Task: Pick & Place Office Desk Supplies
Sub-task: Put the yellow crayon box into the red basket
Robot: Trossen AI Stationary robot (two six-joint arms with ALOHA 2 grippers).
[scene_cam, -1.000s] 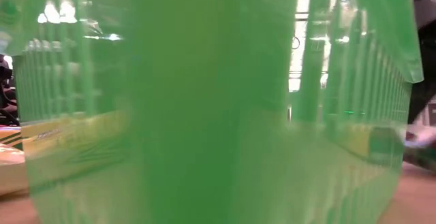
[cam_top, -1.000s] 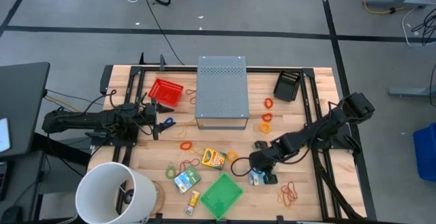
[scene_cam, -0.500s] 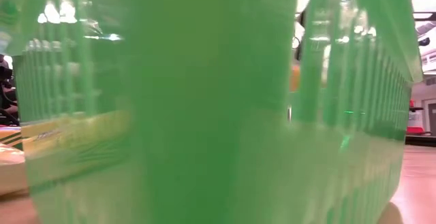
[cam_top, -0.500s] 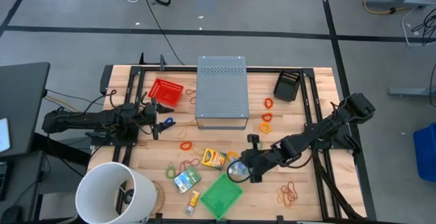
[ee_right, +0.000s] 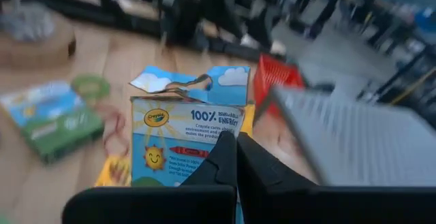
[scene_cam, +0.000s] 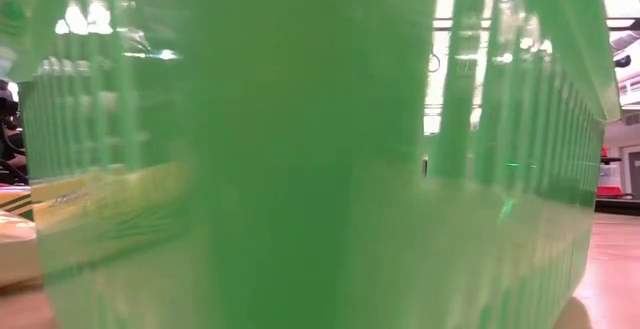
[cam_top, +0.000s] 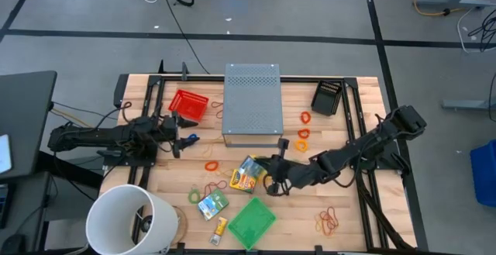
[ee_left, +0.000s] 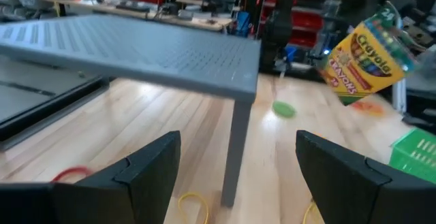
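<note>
Counter contents: two crayon boxes (cam_top: 245, 179), one green-white packet (cam_top: 212, 204), three baskets (red (cam_top: 188, 104), green (cam_top: 252, 222), black (cam_top: 327, 98)), one grey box (cam_top: 252, 104), one white bucket (cam_top: 130, 220), about ten rubber bands (cam_top: 303, 134).

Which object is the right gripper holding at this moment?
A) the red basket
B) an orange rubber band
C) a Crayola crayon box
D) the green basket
C: the right gripper is shut on the Crayola crayon box, whose printed face fills the right wrist view; the left wrist view shows the same box held up off the table.
</note>
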